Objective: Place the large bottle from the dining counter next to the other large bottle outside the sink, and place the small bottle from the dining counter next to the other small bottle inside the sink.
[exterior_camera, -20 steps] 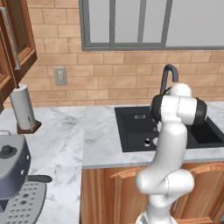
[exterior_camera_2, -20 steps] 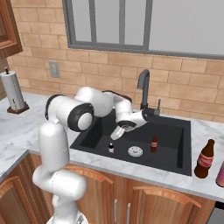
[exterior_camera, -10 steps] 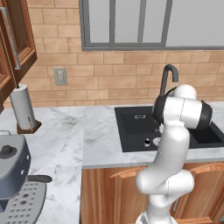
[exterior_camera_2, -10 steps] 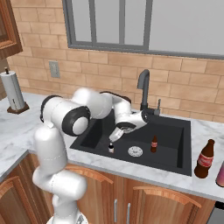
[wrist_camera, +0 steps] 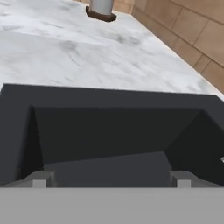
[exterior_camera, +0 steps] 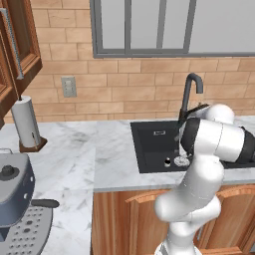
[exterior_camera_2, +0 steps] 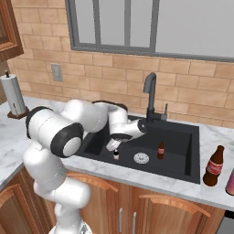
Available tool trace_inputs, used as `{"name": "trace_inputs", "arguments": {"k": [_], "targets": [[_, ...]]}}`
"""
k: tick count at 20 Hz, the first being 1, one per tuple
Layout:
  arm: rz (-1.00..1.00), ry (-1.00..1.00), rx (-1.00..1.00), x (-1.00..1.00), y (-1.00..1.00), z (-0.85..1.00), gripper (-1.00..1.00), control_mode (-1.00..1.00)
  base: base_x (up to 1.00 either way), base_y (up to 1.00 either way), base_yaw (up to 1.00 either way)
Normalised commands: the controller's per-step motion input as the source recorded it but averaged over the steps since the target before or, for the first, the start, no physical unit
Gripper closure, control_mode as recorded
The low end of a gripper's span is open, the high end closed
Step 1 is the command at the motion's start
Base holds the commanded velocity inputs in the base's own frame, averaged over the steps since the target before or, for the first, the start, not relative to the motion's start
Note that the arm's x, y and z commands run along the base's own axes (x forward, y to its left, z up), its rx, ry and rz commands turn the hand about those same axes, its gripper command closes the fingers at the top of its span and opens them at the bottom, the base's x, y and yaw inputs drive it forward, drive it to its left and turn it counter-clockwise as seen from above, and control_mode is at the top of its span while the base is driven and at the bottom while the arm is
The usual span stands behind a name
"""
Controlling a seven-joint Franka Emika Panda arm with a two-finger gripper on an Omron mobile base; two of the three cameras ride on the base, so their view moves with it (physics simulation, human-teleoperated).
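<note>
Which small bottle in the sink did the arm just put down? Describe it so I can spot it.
Look into the black sink below the faucet. Two small bottles stand on its floor, either side of the drain. It is the small bottle left of the drain, near the open gripper.

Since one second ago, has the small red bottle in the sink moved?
No. The small red bottle stays just right of the drain.

Even, bright rendered light, soft shadows, no glare; the hand view looks slightly blurred.
</note>
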Motion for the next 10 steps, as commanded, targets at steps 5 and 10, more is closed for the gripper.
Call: {"name": "trace_inputs", "arguments": {"k": [5, 10], "targets": [[-0.06, -0.10, -0.03, -0.48, 0.27, 0.14, -1.00, -1.00, 0.00, 0.00, 0.00], [-0.06, -0.11, -0.03, -0.55, 0.20, 0.22, -1.00, -1.00, 0.00, 0.00, 0.00]]}}
